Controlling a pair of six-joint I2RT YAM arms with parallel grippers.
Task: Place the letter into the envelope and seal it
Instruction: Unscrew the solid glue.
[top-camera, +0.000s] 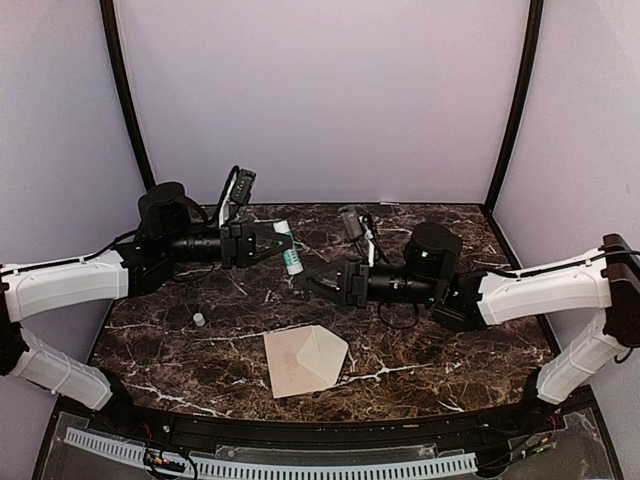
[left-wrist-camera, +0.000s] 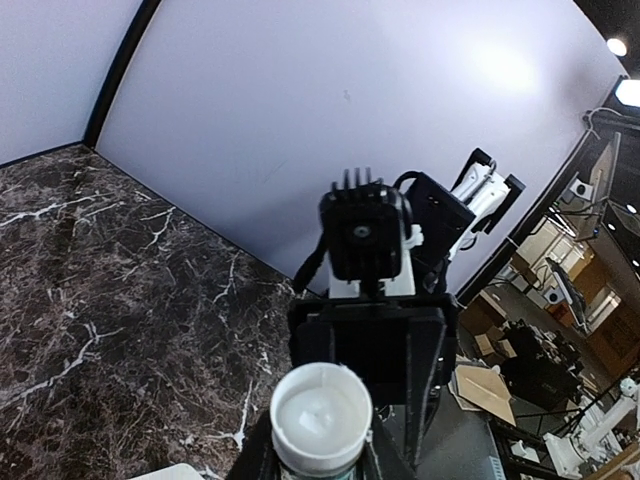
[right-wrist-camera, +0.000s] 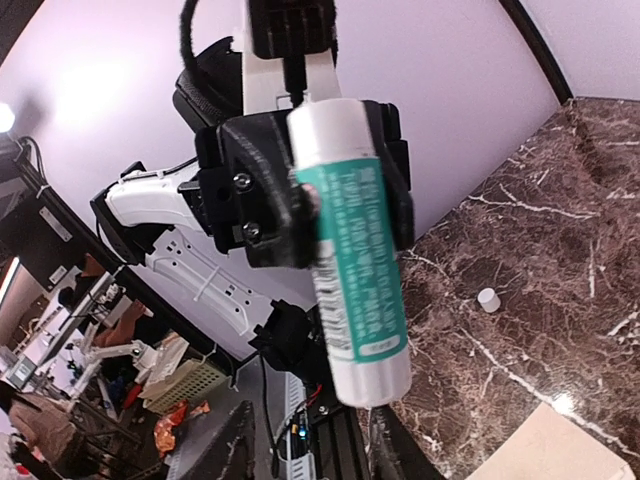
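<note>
Two pincers: left pincer clamps glue stick, teal label print illegible; right pincer parted, empty.

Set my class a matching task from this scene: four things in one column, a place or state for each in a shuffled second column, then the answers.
Things
1. glue stick
2. small white cap
3. envelope
4. right gripper

Places or states
A. flat on the table, flap unfolded
B. open, gripping nothing
C. clamped in the left gripper, off the table
D. alone on the table, left of the envelope

Pairs: 1-C, 2-D, 3-A, 4-B
</note>
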